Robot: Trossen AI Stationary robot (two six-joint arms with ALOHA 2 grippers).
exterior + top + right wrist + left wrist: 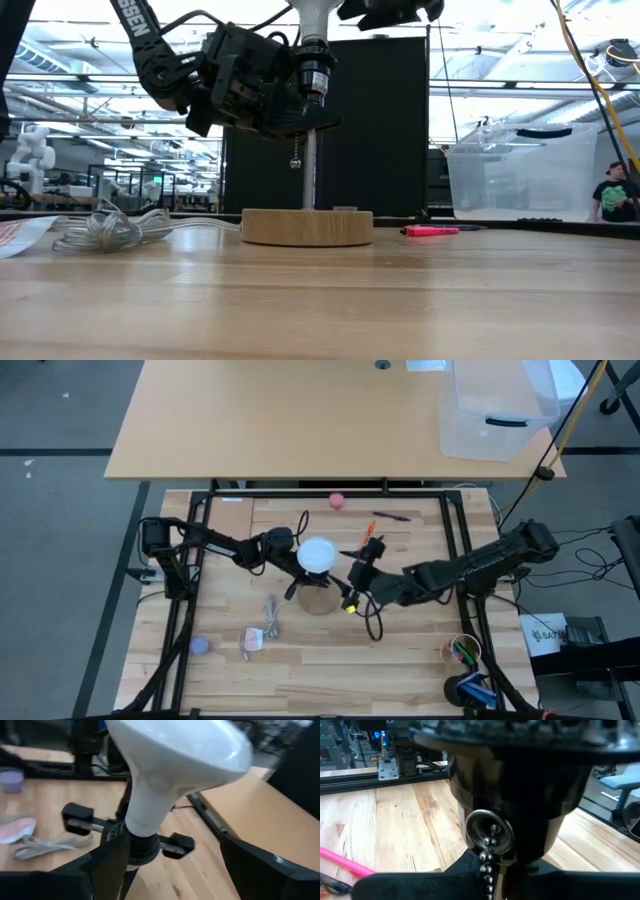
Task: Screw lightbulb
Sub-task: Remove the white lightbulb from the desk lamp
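A small pink ball (337,500) lies at the counter's (400,660) upper edge — a clear plastic bin (497,408) at upper right. A coiled clear cable (110,230) sits lower left, a cup of pens (462,651) lower right.

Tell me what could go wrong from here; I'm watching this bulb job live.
The right gripper has its jaws open beside the lightbulb, so the next turn could slip or tilt it in the socket. The left gripper alone clamps the pole just below the socket; a hard twist might tip the wooden base.
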